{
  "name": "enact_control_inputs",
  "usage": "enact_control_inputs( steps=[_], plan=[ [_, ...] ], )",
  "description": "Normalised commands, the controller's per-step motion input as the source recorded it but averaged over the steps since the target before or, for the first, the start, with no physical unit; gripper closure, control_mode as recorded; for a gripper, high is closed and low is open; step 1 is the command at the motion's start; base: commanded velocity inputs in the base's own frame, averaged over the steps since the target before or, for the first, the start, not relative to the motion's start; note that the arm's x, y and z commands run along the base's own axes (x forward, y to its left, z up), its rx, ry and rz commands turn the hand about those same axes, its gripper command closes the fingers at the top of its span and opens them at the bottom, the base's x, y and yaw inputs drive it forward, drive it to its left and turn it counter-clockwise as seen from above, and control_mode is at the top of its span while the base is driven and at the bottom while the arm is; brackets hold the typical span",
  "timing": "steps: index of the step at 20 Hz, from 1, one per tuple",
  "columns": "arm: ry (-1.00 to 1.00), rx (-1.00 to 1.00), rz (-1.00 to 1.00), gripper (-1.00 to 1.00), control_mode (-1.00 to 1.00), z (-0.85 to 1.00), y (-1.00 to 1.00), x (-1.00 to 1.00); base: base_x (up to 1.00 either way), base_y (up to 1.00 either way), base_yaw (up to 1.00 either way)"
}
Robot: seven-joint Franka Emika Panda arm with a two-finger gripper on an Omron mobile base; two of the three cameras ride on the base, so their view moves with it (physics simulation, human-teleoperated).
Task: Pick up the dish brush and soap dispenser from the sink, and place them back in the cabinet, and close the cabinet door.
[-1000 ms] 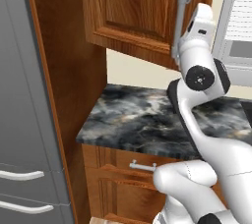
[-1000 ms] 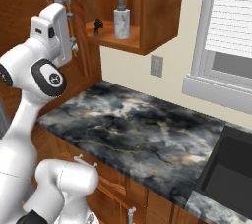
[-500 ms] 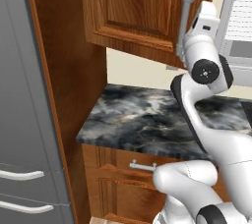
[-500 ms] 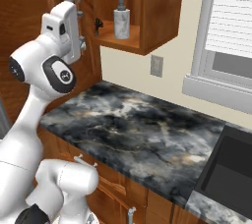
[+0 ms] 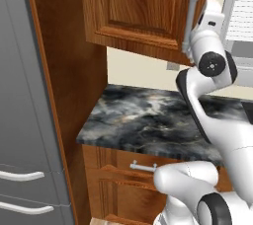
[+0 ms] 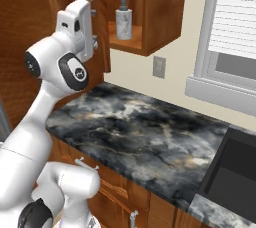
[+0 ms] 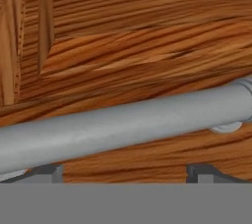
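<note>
The cabinet door point(image 5: 143, 7) stands partly open, its long grey bar handle point(image 5: 190, 19) at its free edge. My gripper point(image 5: 197, 29) is open and pressed close against that handle. In the hand view the grey handle point(image 7: 123, 125) runs across just above my gripper point(image 7: 124, 175), with the door's wood point(image 7: 147, 46) right behind it. Inside the cabinet point(image 6: 160, 17) the white soap dispenser point(image 6: 123, 21) stands upright on the shelf. The dish brush is hidden behind the door. The black sink point(image 6: 225, 172) lies at the far right of the countertop.
The grey-black marbled countertop point(image 6: 145, 127) runs below the cabinet, over wooden drawers with silver pulls point(image 5: 143, 167). The tall grey fridge point(image 5: 24, 95) fills the left. A window with blinds point(image 6: 232, 27) and a wall socket point(image 6: 159, 67) sit to the right.
My hand and the door handle have moved together toward the cabinet, so the door has swung further shut. The brush on the shelf has gone behind the door.
</note>
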Motion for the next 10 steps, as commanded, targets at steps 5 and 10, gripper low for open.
enact_control_inputs(
  steps=[5,10],
  plan=[
    [0.0,0.0,0.0,-1.0,-1.0,0.0,-0.21,0.35,0.0,0.0,0.0],
    [0.0,0.0,0.0,-1.0,-1.0,0.0,-0.19,0.33,0.0,0.0,0.0]
  ],
)
